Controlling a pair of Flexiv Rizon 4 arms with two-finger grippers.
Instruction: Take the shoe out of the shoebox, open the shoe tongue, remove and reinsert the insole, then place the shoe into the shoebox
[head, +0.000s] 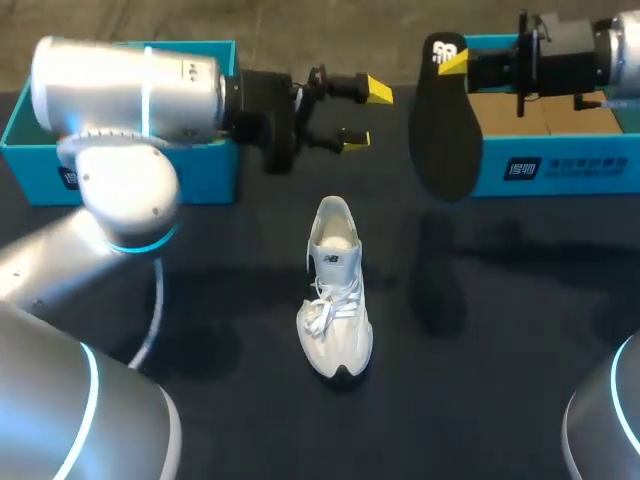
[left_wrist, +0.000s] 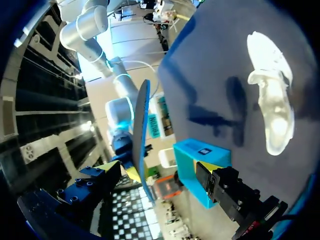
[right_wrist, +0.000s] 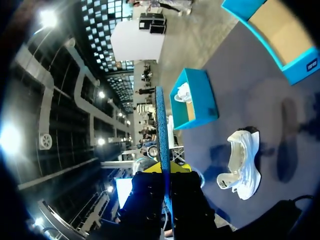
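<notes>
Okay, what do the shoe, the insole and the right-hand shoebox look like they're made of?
The shoe: white matte fabric upper, probably mesh, with cloth laces; the dark sole tip may be rubber. The insole: thin, black, matte, likely foam. The shoebox: cardboard, teal outside, plain brown inside.

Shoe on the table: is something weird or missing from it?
Yes. Its black insole is out, dangling in the air from the right gripper near the right shoebox. The white shoe itself stands upright, looking undamaged.

Dark cloth-covered tbl, soft shadows on it, white shoe in left shoebox toward far edge
</notes>
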